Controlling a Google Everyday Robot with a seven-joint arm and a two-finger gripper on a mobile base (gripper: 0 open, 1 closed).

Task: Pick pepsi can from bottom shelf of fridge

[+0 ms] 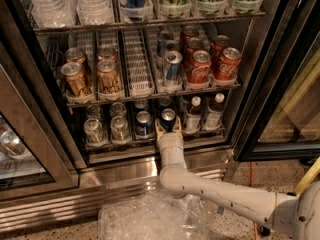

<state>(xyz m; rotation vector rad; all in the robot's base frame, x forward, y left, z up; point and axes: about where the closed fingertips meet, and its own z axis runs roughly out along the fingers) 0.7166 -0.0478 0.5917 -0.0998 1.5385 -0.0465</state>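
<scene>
In the camera view, the gripper (168,128) reaches into the fridge (120,170) at the front of the bottom shelf (107,145). Its jaws are spread to either side of a pepsi can (168,117) standing in a middle lane, between another blue can (143,123) and a bottle (192,115). This looks like the grasping step: next the jaws should close squarely on the can, then lift it over the front lip without knocking its neighbours.
</scene>
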